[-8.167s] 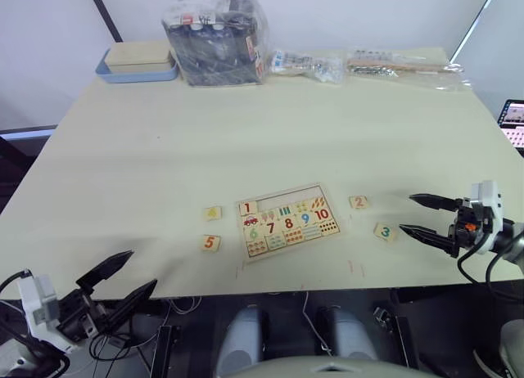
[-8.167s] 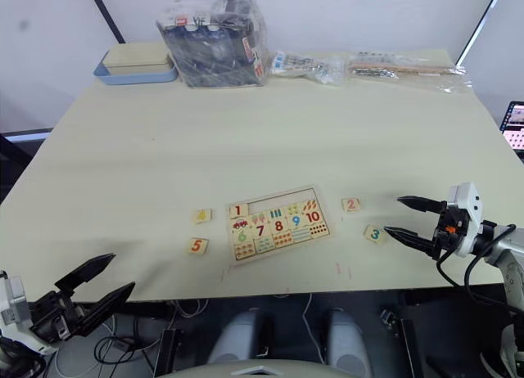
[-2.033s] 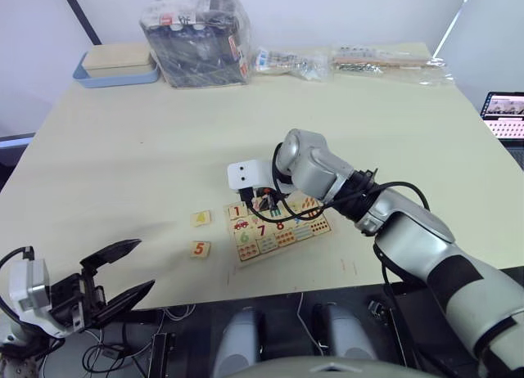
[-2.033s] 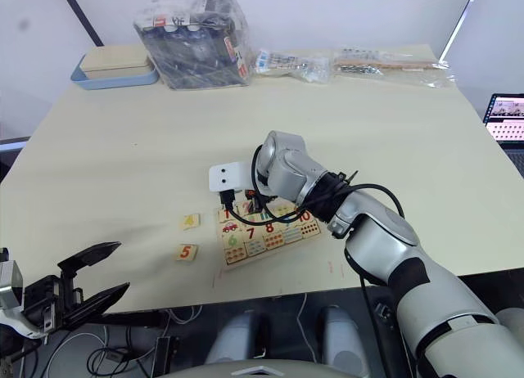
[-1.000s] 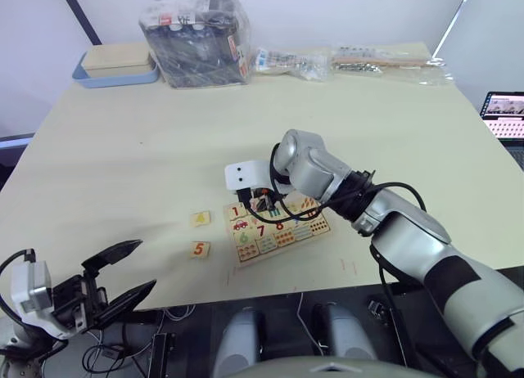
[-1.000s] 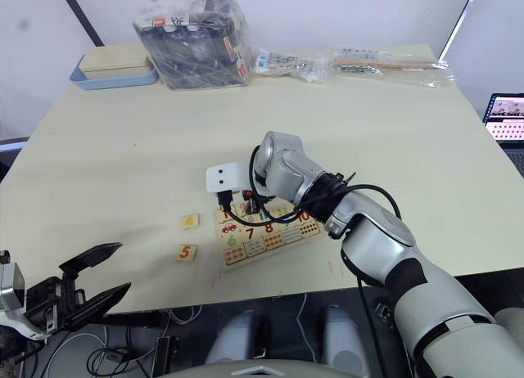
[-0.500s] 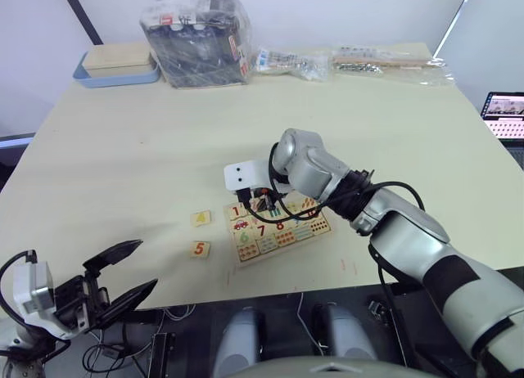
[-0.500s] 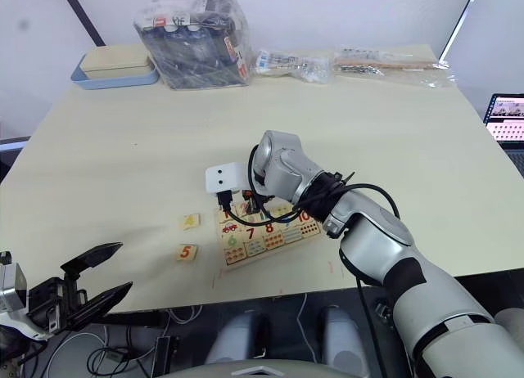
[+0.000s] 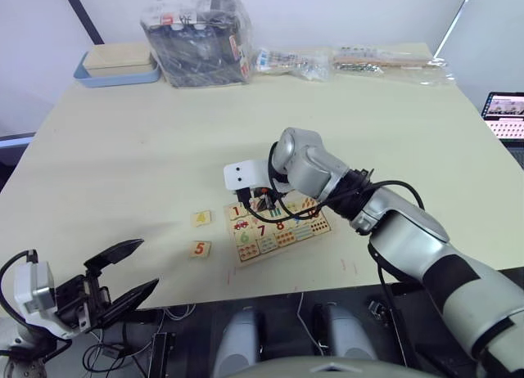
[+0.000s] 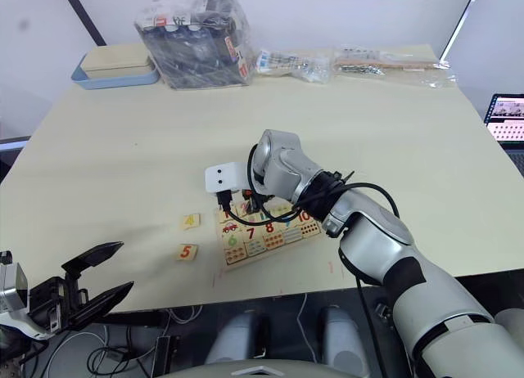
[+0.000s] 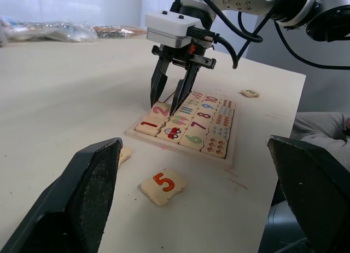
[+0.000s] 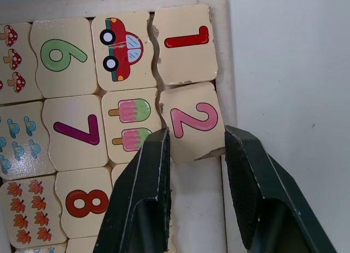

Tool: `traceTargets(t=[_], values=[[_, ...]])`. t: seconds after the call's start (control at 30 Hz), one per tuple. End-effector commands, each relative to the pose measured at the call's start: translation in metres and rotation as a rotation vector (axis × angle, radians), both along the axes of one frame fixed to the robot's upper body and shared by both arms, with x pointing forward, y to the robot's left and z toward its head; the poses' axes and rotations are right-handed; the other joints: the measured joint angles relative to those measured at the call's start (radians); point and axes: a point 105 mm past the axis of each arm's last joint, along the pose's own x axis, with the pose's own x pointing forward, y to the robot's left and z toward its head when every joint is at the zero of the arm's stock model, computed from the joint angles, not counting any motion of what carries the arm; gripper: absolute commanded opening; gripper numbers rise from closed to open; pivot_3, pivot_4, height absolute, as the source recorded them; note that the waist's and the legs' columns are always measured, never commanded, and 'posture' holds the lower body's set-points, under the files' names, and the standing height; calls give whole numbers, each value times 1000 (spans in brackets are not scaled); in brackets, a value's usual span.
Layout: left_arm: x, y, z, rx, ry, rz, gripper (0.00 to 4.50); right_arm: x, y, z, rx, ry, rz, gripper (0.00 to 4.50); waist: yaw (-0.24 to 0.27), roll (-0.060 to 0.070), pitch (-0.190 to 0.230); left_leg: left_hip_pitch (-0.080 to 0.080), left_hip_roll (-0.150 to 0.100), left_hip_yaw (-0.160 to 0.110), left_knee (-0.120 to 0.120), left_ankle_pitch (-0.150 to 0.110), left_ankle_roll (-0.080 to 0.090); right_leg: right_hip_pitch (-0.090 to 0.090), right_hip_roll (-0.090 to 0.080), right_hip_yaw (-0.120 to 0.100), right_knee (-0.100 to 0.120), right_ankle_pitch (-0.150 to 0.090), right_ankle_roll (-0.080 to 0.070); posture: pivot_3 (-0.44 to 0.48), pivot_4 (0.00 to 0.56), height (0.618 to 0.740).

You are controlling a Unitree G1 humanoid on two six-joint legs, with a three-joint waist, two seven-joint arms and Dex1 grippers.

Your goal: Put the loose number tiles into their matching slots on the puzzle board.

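Placement of the number 2 tile point(image 12: 192, 127) is the step in hand. The right end effector point(image 12: 194, 171) stands over the puzzle board point(image 9: 278, 222), which lies near the front edge of the desk point(image 9: 164, 149). Its two fingers straddle the near end of the 2 tile with a moderate gap; whether the fingers point(image 12: 146, 176) press the tile edges or stand just clear cannot be told. The tile sits in the slot directly beside the seated 1 tile point(image 12: 183, 44), slightly skewed, with one corner looking raised against the board rim. Judged from this, the tile is in its slot but may not be fully flush.

The left end effector point(image 9: 115, 281) hangs wide open above the desk's near left part, by the front edge, and holds nothing.

Remaining loose tiles:
- 5 tile point(image 9: 199, 249), on the desk to the left of the board.
- 4 tile point(image 9: 201, 218), just beyond the 5 tile, beside the board's left edge.
- A further tile point(image 11: 250, 93), on the desk on the far side of the board from the 5 tile; its numeral is too small to read.

The next move calls for opening the right fingers fully, confirming that the 2 tile lies flat, and lifting straight up so the tile is not dragged out. Three slots would then remain to fill.
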Motion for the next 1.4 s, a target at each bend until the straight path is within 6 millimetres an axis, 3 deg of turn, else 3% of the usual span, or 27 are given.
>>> traceTargets(t=[0.03,0.97,1.0,1.07,1.1,1.13,1.17,1.2,1.23,1.4], values=[[-3,-3,3,14,-20,-13,4500,1,5,14,3,-48,33,913,0,0,0,0,0,0,0,0,0,0,0,0,0,0,0,0,150,740],[-2,-6,1,8,-25,-2,4500,0,6,14,-1,-40,47,913,0,0,0,0,0,0,0,0,0,0,0,0,0,0,0,0,150,740],[-2,-6,1,8,-26,-3,4500,0,5,14,-1,-40,47,1712,0,0,0,0,0,0,0,0,0,0,0,0,0,0,0,0,150,740],[-2,-6,1,7,-27,-4,4500,-1,5,14,-1,-38,48,2133,0,0,0,0,0,0,0,0,0,0,0,0,0,0,0,0,150,740],[-1,-6,1,7,-28,-5,4500,-1,5,14,-1,-38,48,2591,1,0,0,0,0,0,0,0,0,0,0,0,0,0,0,0,150,740],[-1,-6,1,7,-28,-6,4500,-1,5,14,-1,-38,48,3364,1,0,0,0,0,0,0,0,0,0,0,0,0,0,0,0,150,740],[0,-6,1,7,-29,-6,4500,0,5,14,-1,-37,48,3604,1,0,0,0,0,0,0,0,0,0,0,0,0,0,0,0,150,740],[0,-6,1,7,-29,-7,4500,0,4,14,-1,-37,47,4184,1,0,0,0,0,0,0,0,0,0,0,0,0,0,0,0,150,740],[0,-6,1,7,-30,-7,4500,0,4,14,0,-38,46,4353,1,0,0,0,0,0,0,0,0,0,0,0,0,0,0,0,150,740],[1,-7,1,7,-33,-8,4500,1,4,26,89,-3,18,4353,1,0,0,0,0,-1,0,0,0,0,0,0,0,0,0,0,150,740]])
